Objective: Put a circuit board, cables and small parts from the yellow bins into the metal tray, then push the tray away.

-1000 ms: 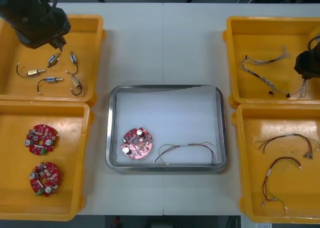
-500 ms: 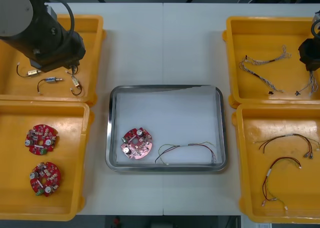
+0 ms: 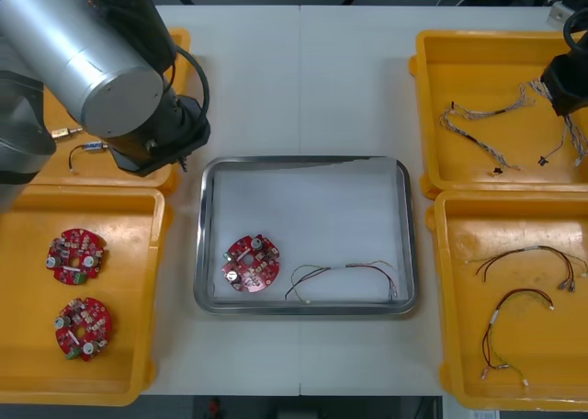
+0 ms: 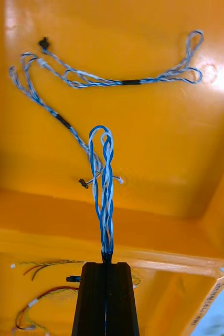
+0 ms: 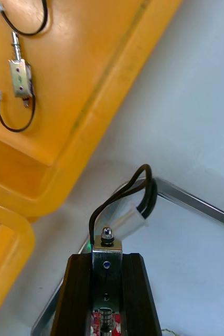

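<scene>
At the tray [image 3: 199, 244] corner, left tool [image 5: 107, 256] clamps a small metal part [image 5: 126, 224]; right tool [image 4: 107, 265] clamps a cable [image 4: 104, 168].

1. Tray [image 3: 207, 244]: shiny metal, white inside, lying flat.
2. Board [image 3: 251, 263]: round, red, flat in tray's near-left corner.
3. Red-yellow cable [image 3: 354, 268]: loose in tray's near-right part.
4. Blue-white cable [image 4: 107, 220]: pinched, over bin [image 3: 424, 116] far-right of tray.
5. Part [image 5: 107, 247]: clamped, black lead looped, by tray's far-left corner.

Left gripper [image 5: 107, 258] (gripping a small metal part [image 5: 107, 250]) moved toward the metal tray [image 5: 195, 202].
</scene>
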### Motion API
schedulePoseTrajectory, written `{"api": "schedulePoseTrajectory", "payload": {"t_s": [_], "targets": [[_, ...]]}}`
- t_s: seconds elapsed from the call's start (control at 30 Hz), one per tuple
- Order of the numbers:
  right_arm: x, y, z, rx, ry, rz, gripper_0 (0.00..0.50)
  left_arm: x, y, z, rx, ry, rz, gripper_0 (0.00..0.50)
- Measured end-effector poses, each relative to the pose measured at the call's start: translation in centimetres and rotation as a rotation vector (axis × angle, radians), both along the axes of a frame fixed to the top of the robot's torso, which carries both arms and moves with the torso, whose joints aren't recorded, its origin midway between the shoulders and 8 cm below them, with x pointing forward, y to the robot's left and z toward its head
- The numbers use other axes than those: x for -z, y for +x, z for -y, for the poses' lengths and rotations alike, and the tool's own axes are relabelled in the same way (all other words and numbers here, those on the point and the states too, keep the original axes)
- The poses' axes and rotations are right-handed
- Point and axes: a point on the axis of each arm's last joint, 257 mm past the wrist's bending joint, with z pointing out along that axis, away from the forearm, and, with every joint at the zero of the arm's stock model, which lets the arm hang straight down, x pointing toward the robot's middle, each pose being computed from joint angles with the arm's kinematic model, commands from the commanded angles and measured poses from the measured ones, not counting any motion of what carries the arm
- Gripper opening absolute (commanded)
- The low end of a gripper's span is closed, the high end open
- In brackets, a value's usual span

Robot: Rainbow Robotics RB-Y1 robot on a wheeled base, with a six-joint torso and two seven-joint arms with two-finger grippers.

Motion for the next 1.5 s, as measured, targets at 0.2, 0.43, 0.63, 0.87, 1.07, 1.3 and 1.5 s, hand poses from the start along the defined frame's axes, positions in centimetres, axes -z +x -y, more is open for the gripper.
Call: {"api": "schedulePoseTrajectory", "payload": {"t_s": [0.2, 0.43, 0.63, 0.87, 1.07, 1.3, 1.5], "targets": [[-1.0, -0.4, -0.6, -0.114, -0.016, -0.001, 0.0, 0.4, 0.3, 2.4, -0.006, -0.003, 0.031, 0.0], [-1.8, -1.1, -1.8, -0.222, -0.062, 0.001, 0.0, 2.5, 0.2, 3.9, -0.005, 0.052, 0.038, 0.0], [-2.5, -1.3, -2.9, -0.261, -0.074, 0.022, 0.0, 5.1, 0.4, 4.7, -0.025, 0.033, 0.047, 0.0], [-3.0, -1.3, -3.7, -0.289, -0.083, 0.04, 0.0, 8.5, 1.1, 4.9, -0.039, 0.075, 0.047, 0.0], [-3.0, -1.8, -4.6, -0.329, -0.094, 0.06, 0.0, 9.6, 1.5, 6.1, -0.018, 0.071, 0.053, 0.0], [-2.5, -3.3, -6.0, -0.388, -0.091, 0.114, 0.0, 10.9, 1.2, 6.8, 0.013, 0.107, 0.056, 0.0], [-1.7, -4.3, -6.8, -0.42, -0.086, 0.126, 0.0, 11.5, 0.8, 7.0, 0.029, 0.126, 0.052, 0.012]]}}
